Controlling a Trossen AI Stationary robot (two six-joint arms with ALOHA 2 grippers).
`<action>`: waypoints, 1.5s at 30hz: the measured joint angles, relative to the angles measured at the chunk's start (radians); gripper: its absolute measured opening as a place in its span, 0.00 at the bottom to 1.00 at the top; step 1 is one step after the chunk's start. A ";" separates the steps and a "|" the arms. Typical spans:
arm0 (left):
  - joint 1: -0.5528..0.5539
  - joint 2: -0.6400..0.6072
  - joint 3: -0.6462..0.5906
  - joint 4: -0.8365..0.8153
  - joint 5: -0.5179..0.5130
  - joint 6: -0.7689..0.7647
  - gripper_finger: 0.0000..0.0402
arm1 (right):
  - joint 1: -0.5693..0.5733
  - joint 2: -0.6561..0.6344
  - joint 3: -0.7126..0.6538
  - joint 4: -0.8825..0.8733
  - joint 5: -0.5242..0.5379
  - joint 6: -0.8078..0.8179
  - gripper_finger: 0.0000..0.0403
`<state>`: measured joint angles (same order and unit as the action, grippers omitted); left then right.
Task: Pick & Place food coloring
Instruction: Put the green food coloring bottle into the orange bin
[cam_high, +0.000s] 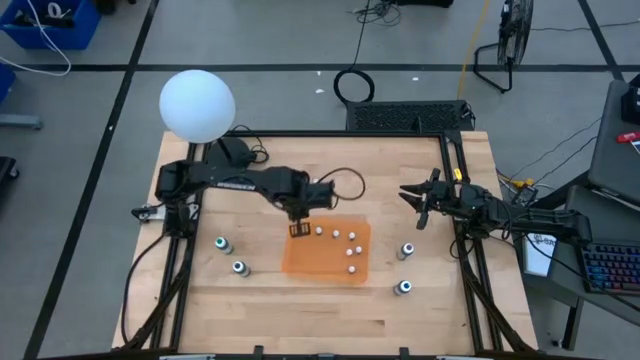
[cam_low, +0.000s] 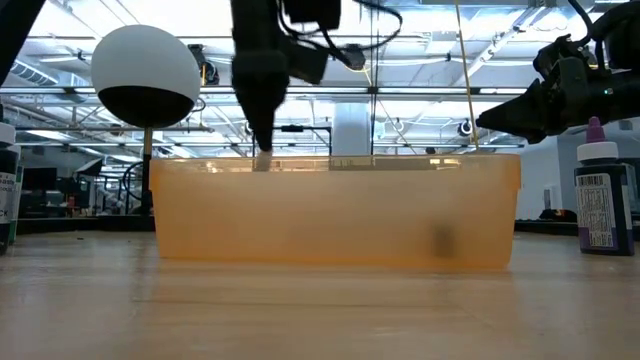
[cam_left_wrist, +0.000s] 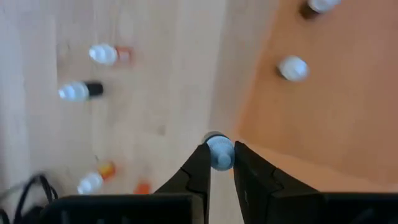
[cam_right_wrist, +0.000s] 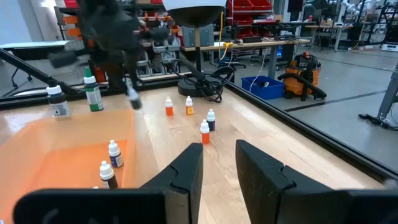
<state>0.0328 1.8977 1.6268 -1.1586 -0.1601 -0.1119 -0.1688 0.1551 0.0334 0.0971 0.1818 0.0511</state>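
Left pincer (cam_left_wrist: 219, 163) grips a small white-capped bottle (cam_left_wrist: 219, 152) upright, directly above the orange tray's (cam_high: 300, 262) edge. Right pincer (cam_high: 420, 200) waits half-open near the desk's (cam_high: 300, 310) right edge.

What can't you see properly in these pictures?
Left wrist view: left gripper shut on a tiny white-capped bottle; the cap hides its colour.
Low view: the translucent orange tray wall blurs everything inside.
High view: the tray's bottles are too tiny for colours.
Right gripper waits open, far right.
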 joint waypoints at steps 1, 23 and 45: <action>-0.016 -0.008 0.000 -0.019 -0.001 -0.024 0.13 | 0.000 0.000 0.000 0.000 0.000 0.000 0.21; -0.039 -0.151 -0.429 0.527 0.204 -0.027 0.12 | 0.000 0.000 0.000 0.000 0.000 0.000 0.21; -0.026 -0.236 -0.628 0.716 0.187 -0.125 0.12 | 0.000 0.002 0.000 -0.001 0.000 0.000 0.21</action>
<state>0.0071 1.6615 0.9993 -0.4422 0.0269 -0.2367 -0.1684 0.1570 0.0338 0.0959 0.1818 0.0511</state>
